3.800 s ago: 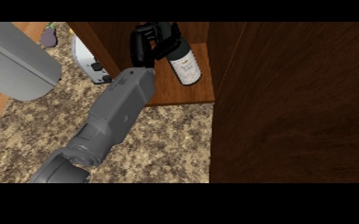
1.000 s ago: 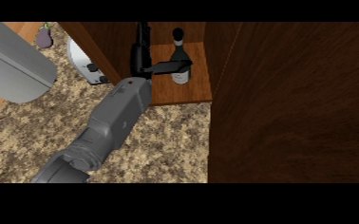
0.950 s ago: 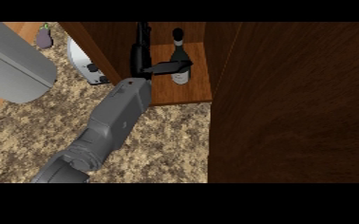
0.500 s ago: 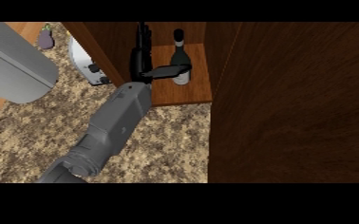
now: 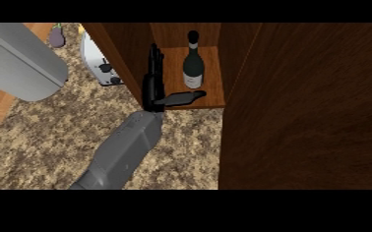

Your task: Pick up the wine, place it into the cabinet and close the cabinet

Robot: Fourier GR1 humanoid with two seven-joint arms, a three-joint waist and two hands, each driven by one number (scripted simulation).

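Dark wine bottle (image 5: 193, 64) upright in cabinet (image 5: 210, 81); hand (image 5: 155, 86) beside, fingers straight, not gripping.

No legible text, brand, number or sign in the head view. The wine bottle (image 5: 193, 61) standing on the cabinet shelf (image 5: 209, 78) carries a pale label low on its body; no characters can be made out on it. The toaster (image 5: 102, 64) shows dark knobs, no readable markings.

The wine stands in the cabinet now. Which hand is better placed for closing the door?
The left. The left hand is open at the cabinet's shelf, beside the wine bottle, with the open door just to its right. The right hand does not show.
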